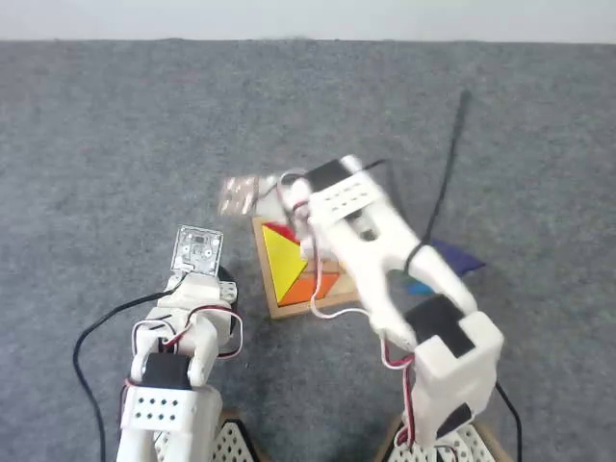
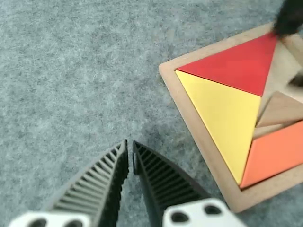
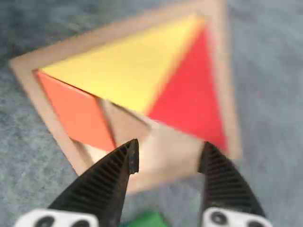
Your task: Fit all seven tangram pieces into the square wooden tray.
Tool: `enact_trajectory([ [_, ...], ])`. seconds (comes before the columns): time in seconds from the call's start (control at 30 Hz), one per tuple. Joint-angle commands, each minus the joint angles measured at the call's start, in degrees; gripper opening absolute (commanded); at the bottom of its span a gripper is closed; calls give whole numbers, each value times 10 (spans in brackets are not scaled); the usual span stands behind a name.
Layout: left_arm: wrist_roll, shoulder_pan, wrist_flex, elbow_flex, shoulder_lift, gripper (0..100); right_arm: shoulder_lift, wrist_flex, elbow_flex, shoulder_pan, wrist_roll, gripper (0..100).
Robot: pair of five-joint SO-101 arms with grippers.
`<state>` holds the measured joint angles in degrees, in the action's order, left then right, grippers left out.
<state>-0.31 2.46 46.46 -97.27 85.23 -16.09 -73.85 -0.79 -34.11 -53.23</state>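
High view: tray (image 1: pixel 285 310) is mid-table with the yellow triangle (image 1: pixel 282 258), red triangle (image 1: pixel 278 232) and orange piece (image 1: pixel 308 287) seated. Right arm (image 1: pixel 385 260) crosses it from 5 o'clock. Dark blue piece (image 1: pixel 454 256) and blue piece (image 1: pixel 419 286) lie loose on the carpet (image 1: pixel 144 125) at 3 o'clock, close to the tray's right side. Left arm (image 1: pixel 183 327) sits at 8 o'clock.

Left wrist view: left gripper (image 2: pixel 129 144) has fingers together and empty, over carpet near the tray corner. A plain wood triangle (image 2: pixel 282 111) touches yellow and orange.

Right wrist view: right gripper (image 3: pixel 170 144) has fingers apart with nothing between them, above the bare pocket beside red. There's a green bit (image 3: pixel 147 220) beyond the rim; can't tell what it is.

My read: this is the fetch step. Grab a loose piece by its flat edges, rotate it to match the pocket before lowering, and release it flat. Left could brace the rim.
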Motion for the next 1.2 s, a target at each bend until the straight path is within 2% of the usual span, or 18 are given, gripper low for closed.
enact_trajectory([
  [0.0, 4, 2, 3, 5, 8, 15, 101, -51, -61, 69, 116, 73],
  [0.13, 4, 2, 3, 5, 8, 15, 181, -45, 38, 86, 137, 39],
  [0.3, 4, 2, 3, 5, 8, 15, 253, 152, 272, 87, 161, 54],
  [0.4, 4, 3, 3, 5, 8, 15, 241, 217, 325, 87, 186, 58],
  [0.6, 4, 3, 3, 5, 8, 15, 182, 243, 302, 87, 222, 54],
  [0.9, 4, 3, 3, 5, 8, 15, 93, 245, 243, 83, 221, 54],
  [1.17, 4, 3, 3, 5, 8, 15, 87, 245, 241, 21, 222, 54],
])
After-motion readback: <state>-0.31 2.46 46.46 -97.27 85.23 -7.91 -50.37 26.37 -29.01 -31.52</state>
